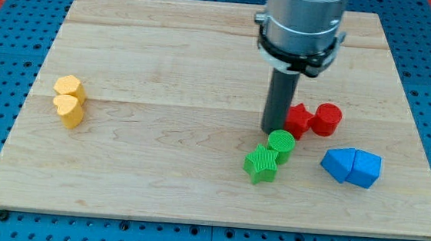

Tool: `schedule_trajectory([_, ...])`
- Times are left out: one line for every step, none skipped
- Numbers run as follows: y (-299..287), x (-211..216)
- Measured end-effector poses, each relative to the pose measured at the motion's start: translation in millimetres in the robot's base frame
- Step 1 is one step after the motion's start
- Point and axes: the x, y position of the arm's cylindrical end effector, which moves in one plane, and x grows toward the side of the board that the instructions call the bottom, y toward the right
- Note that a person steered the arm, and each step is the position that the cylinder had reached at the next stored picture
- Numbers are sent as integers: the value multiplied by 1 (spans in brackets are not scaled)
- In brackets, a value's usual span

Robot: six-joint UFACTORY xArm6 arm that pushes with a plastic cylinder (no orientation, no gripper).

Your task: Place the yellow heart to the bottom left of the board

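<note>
The yellow heart (68,110) lies near the left edge of the wooden board (157,177), about mid-height, touching a yellow hexagon-like block (69,87) just above it. My tip (272,130) stands right of centre, far from the heart. It sits just above the green cylinder (281,144) and just left of the red star-shaped block (299,119).
A green star (261,164) touches the green cylinder at its lower left. A red cylinder (326,118) sits right of the red star. Two blue blocks (350,166) lie together at the lower right. The arm's grey body (300,23) hangs over the board's top.
</note>
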Motion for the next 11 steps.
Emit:
schedule_trajectory([4,-9])
schedule_trajectory([-104,-14])
schedule_trajectory([-234,-47])
schedule_trajectory([-283,-72])
schedule_trajectory([-302,-60])
schedule_trajectory([-302,8])
schedule_trajectory([-310,10])
schedule_trajectory([-333,7])
schedule_trajectory([-277,41])
schedule_trajectory([-284,69])
schedule_trajectory([-312,102])
